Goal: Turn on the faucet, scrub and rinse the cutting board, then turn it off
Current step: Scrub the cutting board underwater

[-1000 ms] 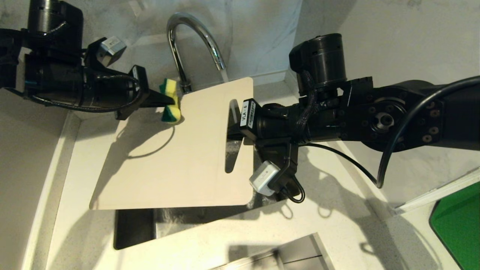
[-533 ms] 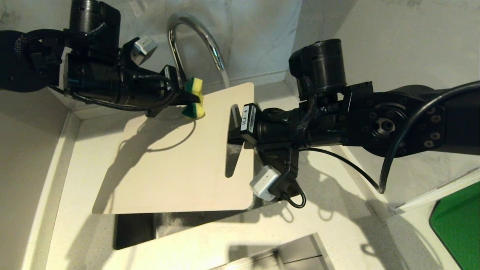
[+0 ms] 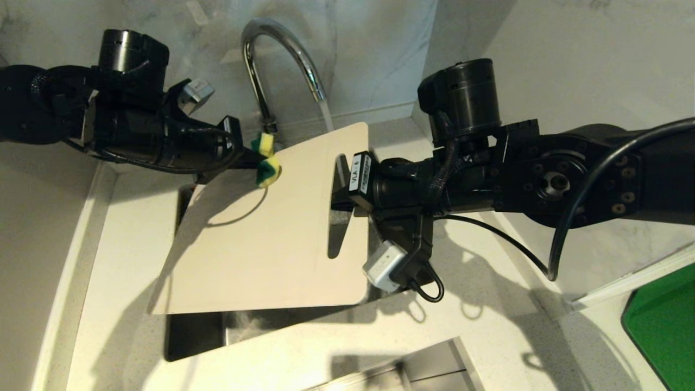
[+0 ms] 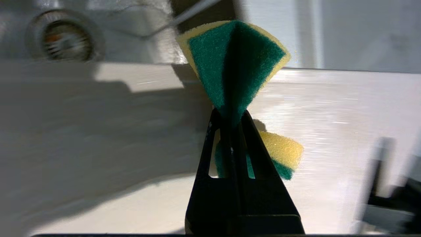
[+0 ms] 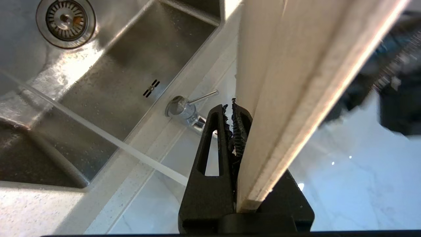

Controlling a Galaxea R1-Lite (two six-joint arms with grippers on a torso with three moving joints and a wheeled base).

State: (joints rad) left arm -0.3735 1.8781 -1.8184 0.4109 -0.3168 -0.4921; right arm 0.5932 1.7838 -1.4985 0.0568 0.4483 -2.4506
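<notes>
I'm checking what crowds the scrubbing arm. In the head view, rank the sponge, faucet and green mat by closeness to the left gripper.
From the left gripper:
1. Sponge, pinched in its fingers.
2. Faucet, just behind it.
3. Green mat, far right corner.

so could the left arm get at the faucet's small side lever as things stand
Probably not cleanly: the left gripper is shut on the yellow-green sponge, and the cream-beige cutting board is held up close by the tall chrome faucet, crowding the way to its lever.
</notes>
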